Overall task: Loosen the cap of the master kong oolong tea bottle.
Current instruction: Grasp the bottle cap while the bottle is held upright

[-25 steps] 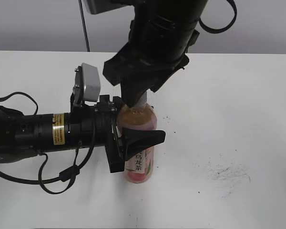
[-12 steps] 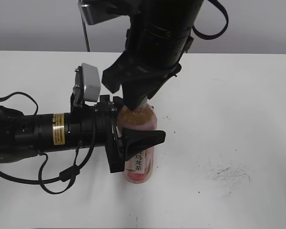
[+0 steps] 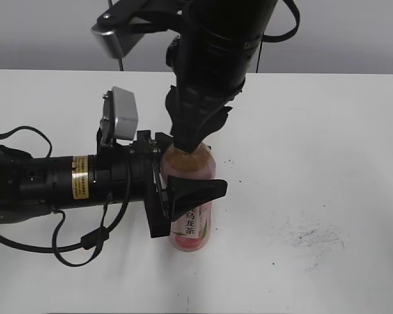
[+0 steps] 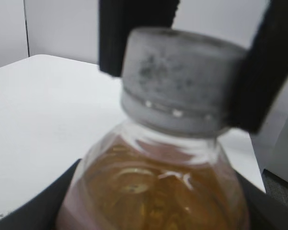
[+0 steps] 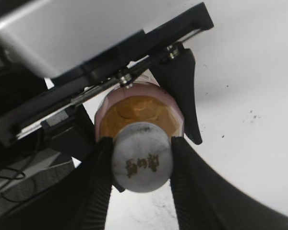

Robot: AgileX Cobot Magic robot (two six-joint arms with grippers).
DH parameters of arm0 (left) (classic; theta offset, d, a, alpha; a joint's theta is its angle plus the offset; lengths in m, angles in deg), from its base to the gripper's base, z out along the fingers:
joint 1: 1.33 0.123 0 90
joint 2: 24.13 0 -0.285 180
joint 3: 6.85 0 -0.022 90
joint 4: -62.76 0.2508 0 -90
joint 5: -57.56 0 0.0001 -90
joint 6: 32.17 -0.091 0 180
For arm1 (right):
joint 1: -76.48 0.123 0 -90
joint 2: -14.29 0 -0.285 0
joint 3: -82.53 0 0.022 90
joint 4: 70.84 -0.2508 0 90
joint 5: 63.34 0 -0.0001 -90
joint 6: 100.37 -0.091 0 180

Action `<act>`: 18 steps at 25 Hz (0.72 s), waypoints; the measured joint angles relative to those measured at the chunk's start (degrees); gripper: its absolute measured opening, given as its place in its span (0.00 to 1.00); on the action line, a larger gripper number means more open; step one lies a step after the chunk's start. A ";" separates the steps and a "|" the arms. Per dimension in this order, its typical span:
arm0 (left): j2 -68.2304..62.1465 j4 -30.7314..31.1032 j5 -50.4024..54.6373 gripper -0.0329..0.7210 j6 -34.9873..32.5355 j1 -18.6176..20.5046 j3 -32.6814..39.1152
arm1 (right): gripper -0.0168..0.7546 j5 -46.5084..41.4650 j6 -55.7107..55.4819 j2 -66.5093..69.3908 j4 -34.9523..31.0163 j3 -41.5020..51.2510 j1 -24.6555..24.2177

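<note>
Setup's done: master kong oolong tea bottle [image 3: 191, 196] upright on table [image 3: 327, 144], body clamped by left end effector [image 3: 183, 196], right end effector [image 5: 141, 158] pinching cap [image 5: 141, 164] w/ both fingers, twist judged still to come.

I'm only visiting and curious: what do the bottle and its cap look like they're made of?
The bottle looks like clear, glossy thin plastic: the amber tea shows through and the shoulder glints. The cap seems matte, opaque whitish-grey plastic, with a separate ring at its base in the left wrist view.
</note>
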 joint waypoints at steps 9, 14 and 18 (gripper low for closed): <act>0.05 0.49 -0.11 0.63 -0.35 0.00 0.00 | 0.38 -0.06 36.43 0.00 0.04 -0.20 -0.05; 0.05 0.60 -0.11 0.63 -0.49 0.00 0.00 | 0.38 -0.06 63.84 0.00 -0.02 -0.36 -0.05; 0.05 0.60 -0.11 0.63 -0.63 0.00 0.00 | 0.38 -0.06 83.16 0.00 -0.02 -0.43 -0.05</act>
